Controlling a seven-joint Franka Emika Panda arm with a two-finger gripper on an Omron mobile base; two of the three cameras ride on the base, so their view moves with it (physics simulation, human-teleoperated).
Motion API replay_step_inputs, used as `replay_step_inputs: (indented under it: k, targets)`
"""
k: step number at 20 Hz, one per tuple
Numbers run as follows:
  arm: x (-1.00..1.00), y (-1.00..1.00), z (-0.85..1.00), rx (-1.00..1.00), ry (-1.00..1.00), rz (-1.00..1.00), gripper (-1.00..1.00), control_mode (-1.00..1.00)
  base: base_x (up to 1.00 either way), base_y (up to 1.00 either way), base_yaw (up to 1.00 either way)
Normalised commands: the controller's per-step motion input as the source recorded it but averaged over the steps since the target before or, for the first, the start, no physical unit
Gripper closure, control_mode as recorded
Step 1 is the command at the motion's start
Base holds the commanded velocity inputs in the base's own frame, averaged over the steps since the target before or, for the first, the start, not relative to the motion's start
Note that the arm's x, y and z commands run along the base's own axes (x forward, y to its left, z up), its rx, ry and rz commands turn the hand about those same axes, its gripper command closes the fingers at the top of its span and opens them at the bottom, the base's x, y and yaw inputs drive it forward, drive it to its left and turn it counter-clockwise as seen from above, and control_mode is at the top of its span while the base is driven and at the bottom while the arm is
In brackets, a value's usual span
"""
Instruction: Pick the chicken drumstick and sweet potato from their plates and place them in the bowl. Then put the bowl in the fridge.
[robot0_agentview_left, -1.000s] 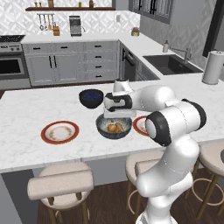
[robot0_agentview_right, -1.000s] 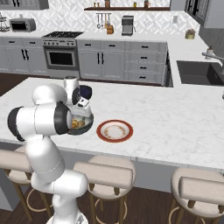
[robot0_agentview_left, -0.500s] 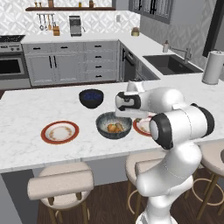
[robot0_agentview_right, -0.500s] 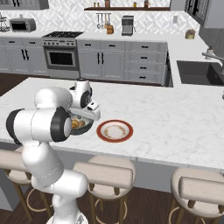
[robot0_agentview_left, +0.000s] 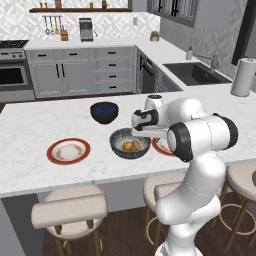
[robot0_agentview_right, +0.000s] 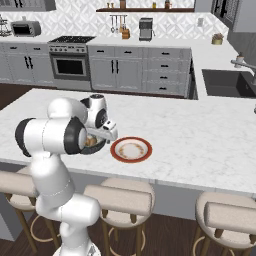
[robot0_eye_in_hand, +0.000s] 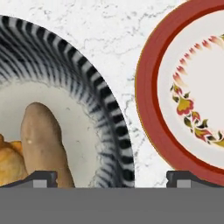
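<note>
The dark ribbed bowl (robot0_agentview_left: 130, 143) stands on the island between two red-rimmed plates, one on the left (robot0_agentview_left: 68, 151) and one on the right (robot0_agentview_right: 131, 149). Both plates are bare. In the hand view the smooth sweet potato (robot0_eye_in_hand: 41, 140) lies inside the bowl (robot0_eye_in_hand: 100, 100), with the lumpy chicken drumstick (robot0_eye_in_hand: 8, 162) beside it. My gripper (robot0_agentview_left: 150, 134) hangs low over the bowl's right rim, next to the right plate (robot0_eye_in_hand: 153, 109). It is open (robot0_eye_in_hand: 112, 179), with one fingertip (robot0_eye_in_hand: 41, 178) over the bowl and the other over the plate, holding nothing. The fridge is out of view.
A smaller glossy dark blue bowl (robot0_agentview_left: 104, 112) sits behind the ribbed bowl. Stools (robot0_agentview_left: 70, 210) line the island's near edge. A sink (robot0_agentview_left: 192, 72) and a paper towel roll (robot0_agentview_left: 243, 76) are at the far right, and the range (robot0_agentview_right: 70, 55) stands along the back wall.
The hand has shifted from above the bowl's middle to its right rim, toward the right plate, and sunk lower. The jaws stay open; both foods lie in the bowl.
</note>
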Motion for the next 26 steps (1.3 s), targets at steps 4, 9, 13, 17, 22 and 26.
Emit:
replay_step_inputs:
  k: [4,9,13,17,22,26]
  targets:
    - [0.14,0.00,-0.32,0.00,0.00,0.00,-1.00,-1.00,0.00,0.00,0.00]
    - [0.02,0.00,-0.36,0.00,0.00,0.00,-1.00,-1.00,0.00,0.00,0.00]
    - [0.02,0.00,-0.26,0.00,0.00,0.00,1.00,-1.00,0.00,0.00,0.00]
    - [0.00,0.01,-0.09,0.00,0.00,0.00,1.00,-1.00,0.00,0.00,0.00]
    - [0.00,0.03,-0.11,0.00,0.00,0.00,1.00,-1.00,0.00,0.00,0.00]
    - [-0.23,0.08,0.02,0.00,-0.10,-0.02,1.00,-1.00,0.00,0.00,0.00]
